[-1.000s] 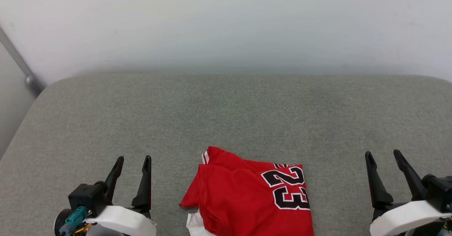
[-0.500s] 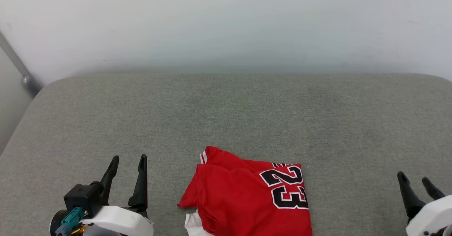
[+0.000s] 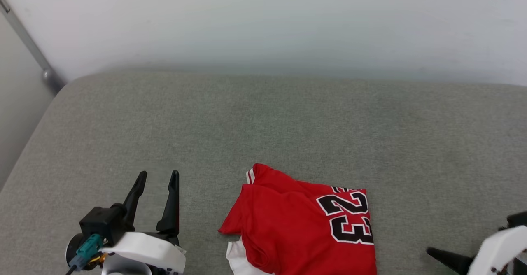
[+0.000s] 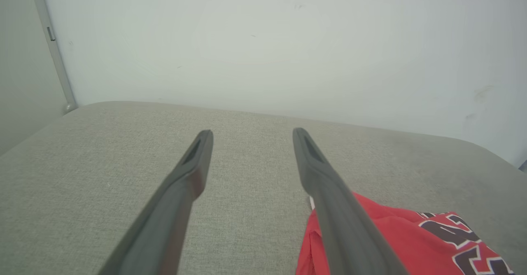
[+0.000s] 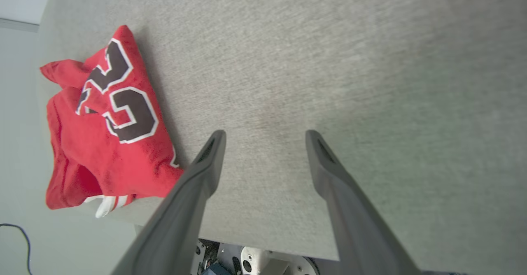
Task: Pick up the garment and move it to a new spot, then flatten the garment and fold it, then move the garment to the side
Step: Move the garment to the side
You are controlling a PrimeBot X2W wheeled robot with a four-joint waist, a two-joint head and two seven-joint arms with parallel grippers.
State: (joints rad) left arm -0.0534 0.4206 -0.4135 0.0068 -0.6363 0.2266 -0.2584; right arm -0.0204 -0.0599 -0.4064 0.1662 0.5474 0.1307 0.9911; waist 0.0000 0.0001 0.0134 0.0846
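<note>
Red garment, folded bundle, numerals up, at near edge of grey surface. Beside it left gripper, farther off right gripper; both jaws apart, empty, probably poised to shift it aside.

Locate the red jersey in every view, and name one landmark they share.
Head view: jersey at bottom centre, cut by the lower edge.
Left wrist view: jersey in the lower right corner.
Right wrist view: jersey on the left, at the cushion's edge.
Shared landmark: the grey cushion beneath it.
</note>
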